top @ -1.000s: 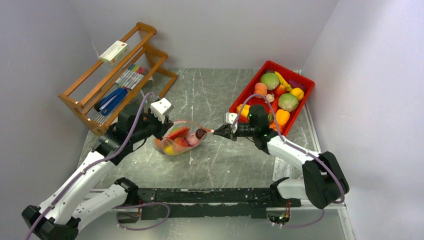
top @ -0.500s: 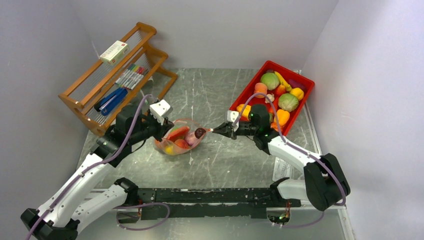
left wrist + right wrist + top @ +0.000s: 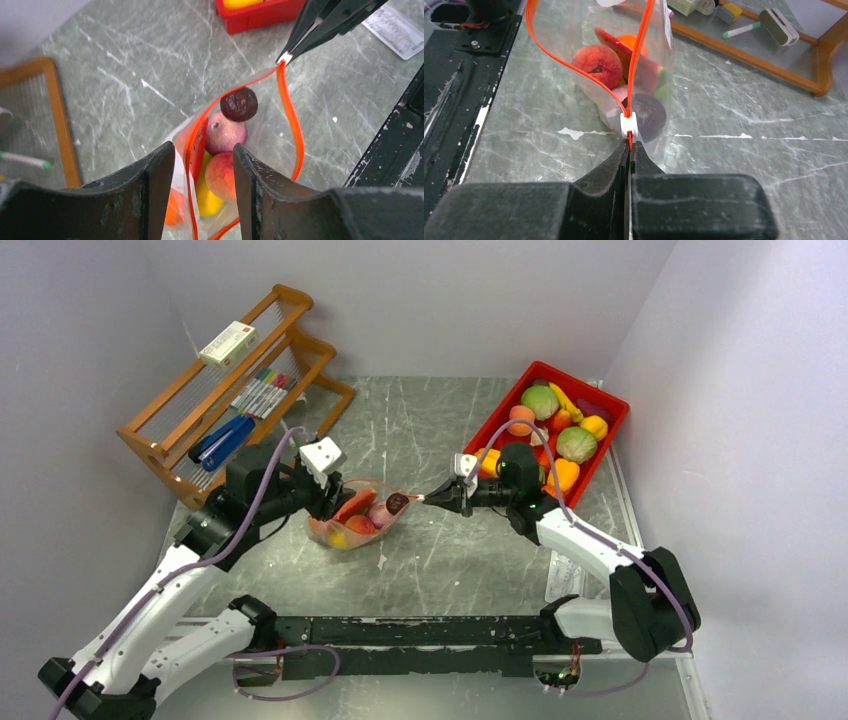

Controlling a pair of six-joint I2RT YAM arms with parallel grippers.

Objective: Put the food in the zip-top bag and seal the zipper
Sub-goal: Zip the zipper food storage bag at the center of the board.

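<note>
Zip-top bag (image 3: 362, 516) lies on the grey surface (image 3: 420, 420) between the two arms, with its mouth wide open and food (image 3: 223, 133) inside: a dark round one, a pink one, a peach one and a yellow one. It is thin, soft and crinkly, so I think it will flop and slip, and the toys look light and shiny and could roll out. The best places to hold it look like the two ends of the zipper (image 3: 294, 131), the firmer orange strip, not the loose clear sides. The right tool (image 3: 630, 148) is pinched tight on one zipper end, just behind the little white slider (image 3: 629, 125). The left tool (image 3: 202, 150) has its fingers apart, with the other end of the mouth between them; I cannot tell if they touch it. More food sits in the red tray (image 3: 487, 428). The left fingers hide the bottom of the bag, and its white label is hard to make out
</note>
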